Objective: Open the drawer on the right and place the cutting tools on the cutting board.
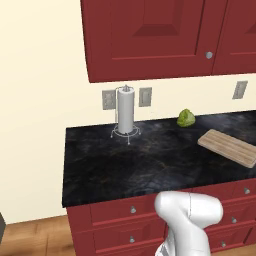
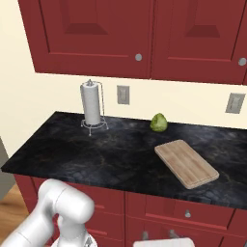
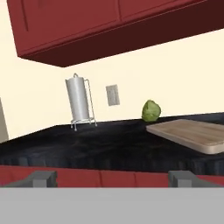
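Note:
The right drawer (image 2: 202,212) is shut, its flat red front carrying a small silver knob, just below the counter under the cutting board (image 2: 186,163). The cutting tools are hidden. The tan board lies flat on the black counter, also seen as cutting board (image 1: 229,147) and cutting board (image 3: 192,134). My gripper (image 3: 113,178) is open, its two tips wide apart with nothing between them. It hangs in front of the red drawer fronts (image 3: 109,178), at about counter-edge height, left of the board.
A paper towel roll (image 2: 91,103) stands in a wire holder at the back left of the counter (image 2: 96,154). A round green vegetable (image 2: 158,122) sits by the wall behind the board. Red upper cabinets (image 2: 140,34) hang overhead. More red drawers (image 1: 133,209) lie further left.

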